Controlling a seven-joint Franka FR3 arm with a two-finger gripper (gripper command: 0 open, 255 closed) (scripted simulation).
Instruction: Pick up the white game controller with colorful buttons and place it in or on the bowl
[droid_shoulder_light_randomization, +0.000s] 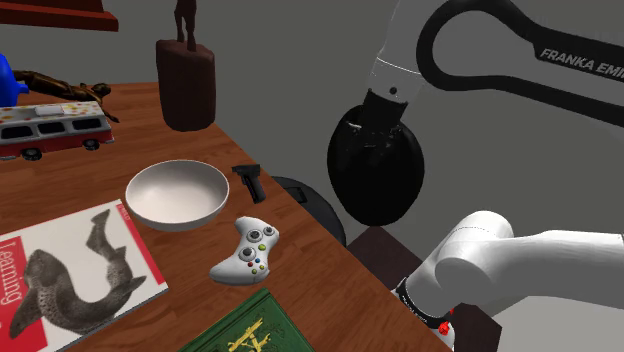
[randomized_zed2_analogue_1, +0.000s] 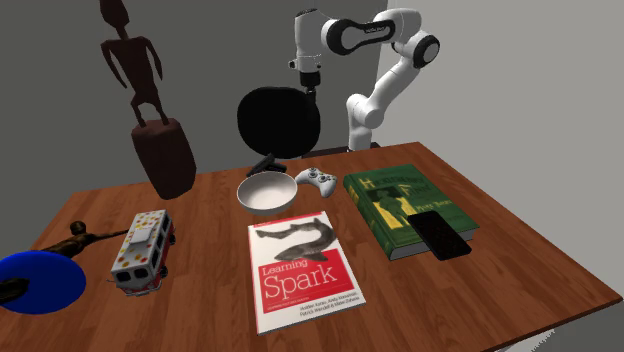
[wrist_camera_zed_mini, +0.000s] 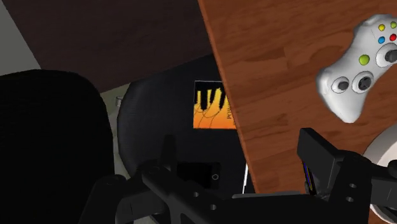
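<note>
Gripper spread wide and empty, hanging off the table edge over a black chair.
Its fingers stand apart with nothing between them, and one is hard to make out against the chair. The white game controller lies face up on the wooden table, just beside the white bowl and clear of the gripper. One finger covers most of the bowl here, while the second exterior view shows it whole. The wrist view catches an orange piano-key card against the chair seat.

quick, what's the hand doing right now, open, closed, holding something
hand: open and empty; the white game controller lies on the table, apart from it.
</note>
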